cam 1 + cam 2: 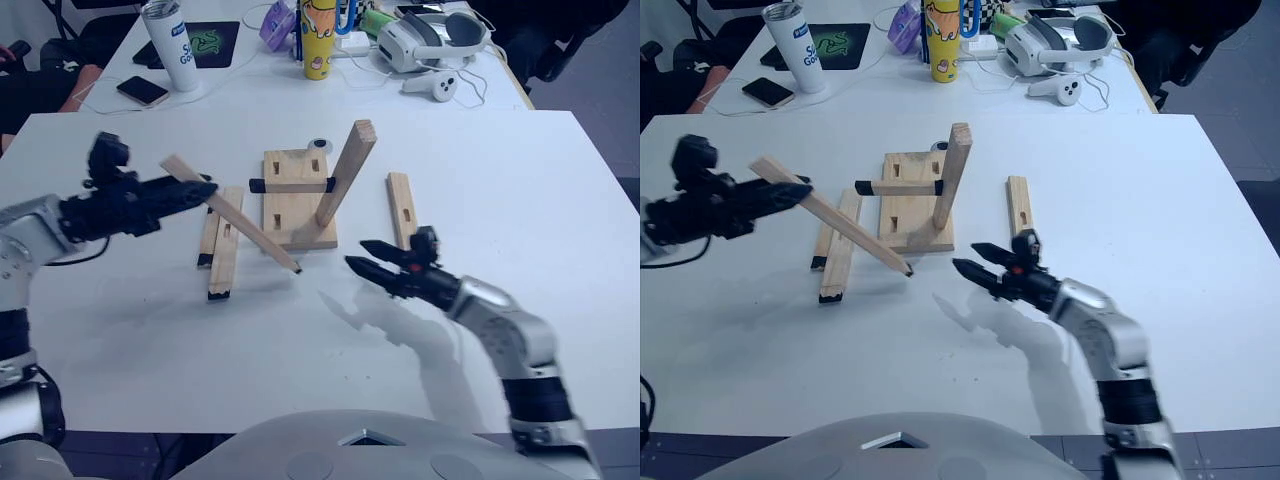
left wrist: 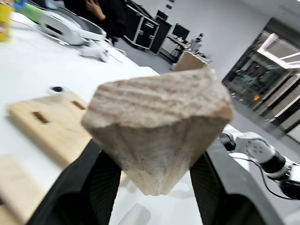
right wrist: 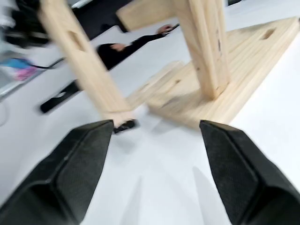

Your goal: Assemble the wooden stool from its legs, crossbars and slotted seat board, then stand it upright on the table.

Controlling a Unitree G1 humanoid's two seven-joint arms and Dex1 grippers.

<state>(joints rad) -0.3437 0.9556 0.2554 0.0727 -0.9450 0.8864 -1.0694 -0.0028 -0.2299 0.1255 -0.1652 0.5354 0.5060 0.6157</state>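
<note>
The left gripper (image 1: pixel 203 187) clamps the stiff, probably light leg (image 1: pixel 250 228) by its top end, though mid-length would twist less; the right gripper (image 1: pixel 356 254) gapes empty

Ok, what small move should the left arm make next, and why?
Probably tip the held leg upright and bring its low end over a free slot in the board. The left pincer grips it slanted, tip down near the board's near edge; the standing leg is already in it.
</note>
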